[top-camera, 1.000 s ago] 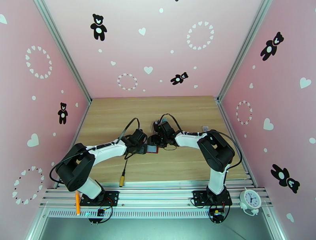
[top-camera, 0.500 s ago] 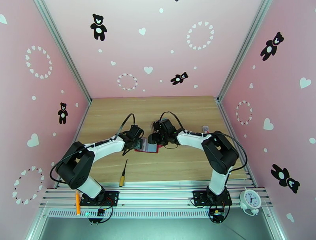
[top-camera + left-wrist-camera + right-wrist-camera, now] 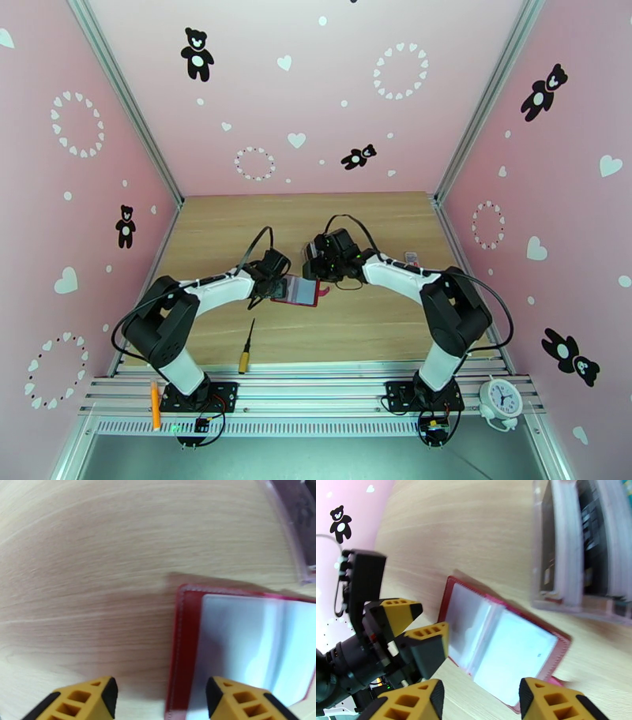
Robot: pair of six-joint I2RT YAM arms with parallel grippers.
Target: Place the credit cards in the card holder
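The wooden table [image 3: 379,221] is enclosed by pink walls [image 3: 316,95] printed with bears and hearts. A white clock [image 3: 501,399] is placed beside the aluminium rails [image 3: 316,387].

1. The card holder [image 3: 179,645] is dark red with pale stitching, and its inner sleeves are bluish-white.
2. The table [image 3: 229,229] is light wood grain.
3. The walls [image 3: 316,95] are pink with black teddy bears, white hearts and rings of hearts.
4. The left gripper [image 3: 161,691] and right gripper [image 3: 480,693] have yellow fingers with black inner pads.
5. The screwdriver [image 3: 246,351] has a yellow handle and a black shaft.
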